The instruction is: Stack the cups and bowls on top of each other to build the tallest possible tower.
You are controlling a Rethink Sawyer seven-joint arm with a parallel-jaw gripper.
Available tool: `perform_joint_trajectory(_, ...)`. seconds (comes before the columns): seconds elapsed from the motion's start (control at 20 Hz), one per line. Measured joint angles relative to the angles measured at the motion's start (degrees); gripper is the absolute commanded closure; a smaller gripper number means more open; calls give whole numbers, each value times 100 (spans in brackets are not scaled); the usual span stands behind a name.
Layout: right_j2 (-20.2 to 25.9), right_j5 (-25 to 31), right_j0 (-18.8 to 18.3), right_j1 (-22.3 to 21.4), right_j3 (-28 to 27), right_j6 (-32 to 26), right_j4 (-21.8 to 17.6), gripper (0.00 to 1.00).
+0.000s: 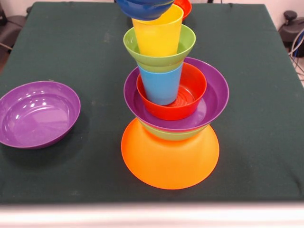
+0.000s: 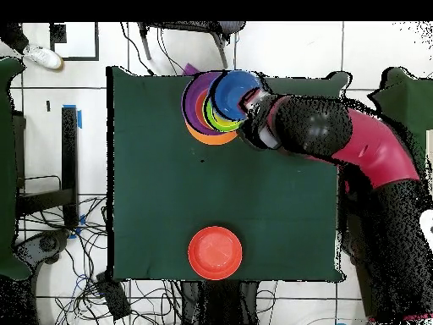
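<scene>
The tower rises from the upturned orange bowl (image 1: 169, 159), then a green bowl (image 1: 172, 134), a purple bowl (image 1: 213, 102), a red-orange bowl (image 1: 192, 95), the light blue cup (image 1: 160, 85), a second green bowl (image 1: 186, 45) and the yellow cup (image 1: 158, 35). The small dark blue bowl (image 1: 145, 8) sits at the top, seemingly being placed. The gripper (image 2: 251, 103) is closed on its rim. A spare purple bowl (image 1: 38, 114) and a red-orange bowl (image 2: 215, 252) remain loose. Next likely comes a gentle release, as the stack leans.
</scene>
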Motion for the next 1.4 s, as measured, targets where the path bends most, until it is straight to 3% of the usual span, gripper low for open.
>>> perform_joint_trajectory(1.4,3,-514,-80,-2,696,0,7,100)
